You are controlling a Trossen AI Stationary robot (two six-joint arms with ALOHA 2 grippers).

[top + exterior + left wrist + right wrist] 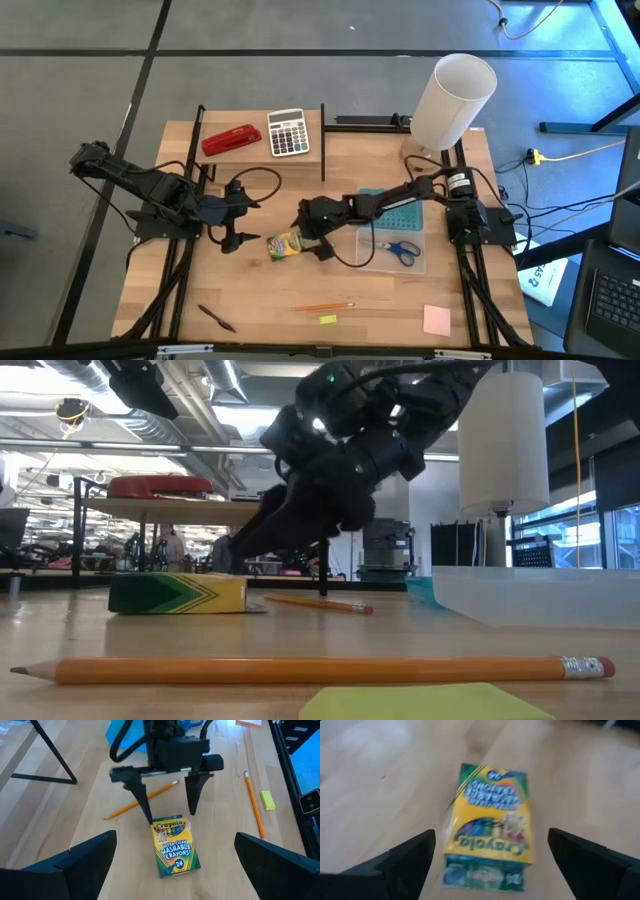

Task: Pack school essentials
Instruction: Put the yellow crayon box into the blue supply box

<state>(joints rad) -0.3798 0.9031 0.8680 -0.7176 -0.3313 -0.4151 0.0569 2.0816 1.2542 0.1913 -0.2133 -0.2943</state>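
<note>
The yellow-green crayon box (285, 244) lies flat at the table's middle, also in the left wrist view (172, 845) and the right wrist view (487, 832). My right gripper (312, 238) is open, low over the box's end (491, 836). My left gripper (232, 218) is open, left of the box, facing it (175, 837). Blue-handled scissors (402, 250) lie in the clear tray (418, 268). One orange pencil (322, 307), the yellow piece (328, 319), the pink note pad (436, 320) and the purple pen (217, 318) lie near the near edge. A second pencil (140, 800) lies under the right gripper. My right gripper stands open over the crayon box's end, fingers slanting down to the left. One fingertip (148, 819) is at the corner of that end (157, 824). I cannot tell whether it touches. The box lies flat on the table.
A red stapler (231, 140) and a grey calculator (288, 132) sit on a raised shelf at the far left. A tall white cylinder (452, 100) stands at the far right corner. Bare wood lies between the box and the near-edge items.
</note>
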